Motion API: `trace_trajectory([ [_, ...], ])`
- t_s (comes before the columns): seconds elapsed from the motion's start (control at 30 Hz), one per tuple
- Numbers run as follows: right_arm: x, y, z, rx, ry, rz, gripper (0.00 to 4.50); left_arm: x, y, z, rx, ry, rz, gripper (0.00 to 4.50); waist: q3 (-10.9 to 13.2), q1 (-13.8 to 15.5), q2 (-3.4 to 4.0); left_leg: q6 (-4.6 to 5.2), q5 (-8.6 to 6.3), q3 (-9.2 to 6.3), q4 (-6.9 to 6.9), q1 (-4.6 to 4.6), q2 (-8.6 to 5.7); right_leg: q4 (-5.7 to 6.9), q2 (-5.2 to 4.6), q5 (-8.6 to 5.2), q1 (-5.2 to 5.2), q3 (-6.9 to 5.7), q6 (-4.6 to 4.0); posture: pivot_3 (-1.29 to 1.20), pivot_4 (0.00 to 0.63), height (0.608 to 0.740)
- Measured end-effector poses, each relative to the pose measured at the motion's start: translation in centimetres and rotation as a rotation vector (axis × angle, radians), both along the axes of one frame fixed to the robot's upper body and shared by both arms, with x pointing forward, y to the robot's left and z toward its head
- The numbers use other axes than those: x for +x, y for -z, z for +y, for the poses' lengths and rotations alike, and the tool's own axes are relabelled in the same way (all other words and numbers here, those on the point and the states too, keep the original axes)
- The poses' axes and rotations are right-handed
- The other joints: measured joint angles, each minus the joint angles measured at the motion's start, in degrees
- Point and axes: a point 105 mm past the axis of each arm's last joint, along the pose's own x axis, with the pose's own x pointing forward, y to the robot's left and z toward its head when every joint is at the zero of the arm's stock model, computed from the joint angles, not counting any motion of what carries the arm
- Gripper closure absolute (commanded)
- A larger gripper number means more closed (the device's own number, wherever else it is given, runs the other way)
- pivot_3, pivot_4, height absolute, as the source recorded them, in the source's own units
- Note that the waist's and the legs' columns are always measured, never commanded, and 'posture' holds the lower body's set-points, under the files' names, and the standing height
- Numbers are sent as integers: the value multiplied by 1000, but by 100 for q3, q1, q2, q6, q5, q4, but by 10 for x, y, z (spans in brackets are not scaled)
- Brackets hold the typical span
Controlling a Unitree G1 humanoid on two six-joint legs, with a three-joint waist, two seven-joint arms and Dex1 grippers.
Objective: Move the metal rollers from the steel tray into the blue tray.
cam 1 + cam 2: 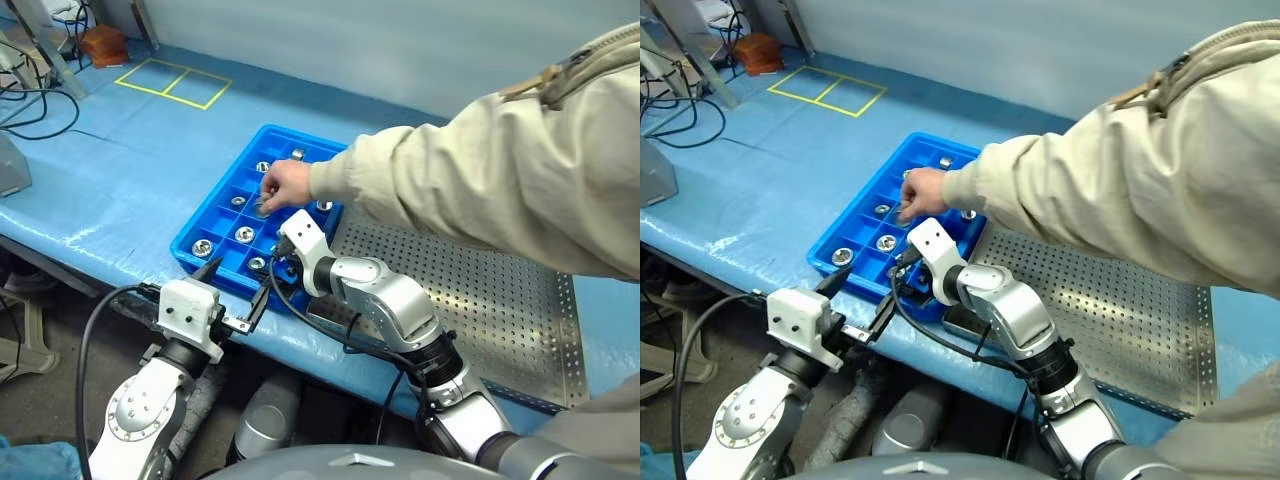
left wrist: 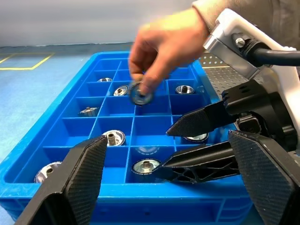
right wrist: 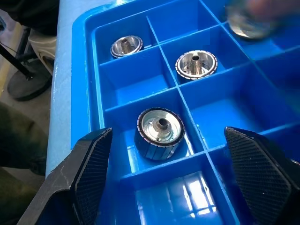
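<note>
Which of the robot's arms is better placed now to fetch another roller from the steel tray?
Likely the right. The right gripper, fingers open and holding nothing, hangs over the blue tray right beside the steel tray. The left gripper, also open, sits at the blue tray's near edge, farther from it.

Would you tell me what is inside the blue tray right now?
The blue tray holds metal rollers, one per compartment, with many compartments bare. A person's hand holds another roller above it. The hand and the right pincer cover some compartments, so the full count is unclear.
</note>
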Motion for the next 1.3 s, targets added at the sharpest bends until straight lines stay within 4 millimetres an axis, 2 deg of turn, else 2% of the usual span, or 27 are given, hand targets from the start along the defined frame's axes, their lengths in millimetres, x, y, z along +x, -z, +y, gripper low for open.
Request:
trace_trajectory([
  [1.3, -4, -6, 4, 32, 23, -17, 475, 1, 0, -8, 26, 72, 0, 0, 0, -350, 1, 0, 0, -9, 11, 2, -1, 4, 1, 0, 9, -1, 0, 422, 150, 740],
])
